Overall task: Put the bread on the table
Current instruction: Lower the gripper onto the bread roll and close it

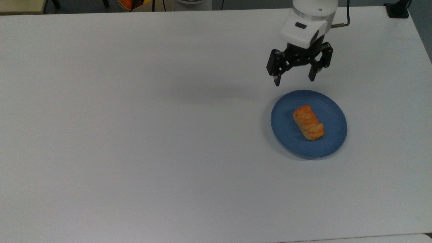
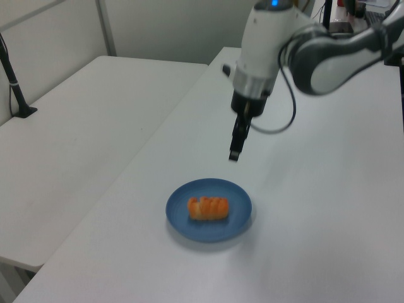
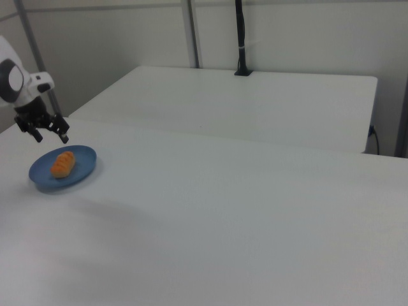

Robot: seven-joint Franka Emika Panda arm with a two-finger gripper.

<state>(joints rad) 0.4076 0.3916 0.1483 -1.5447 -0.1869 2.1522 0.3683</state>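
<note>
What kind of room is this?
Probably a lab or office used for testing robots. A robot arm hangs over a plain white table that holds a blue plate with bread.
</note>
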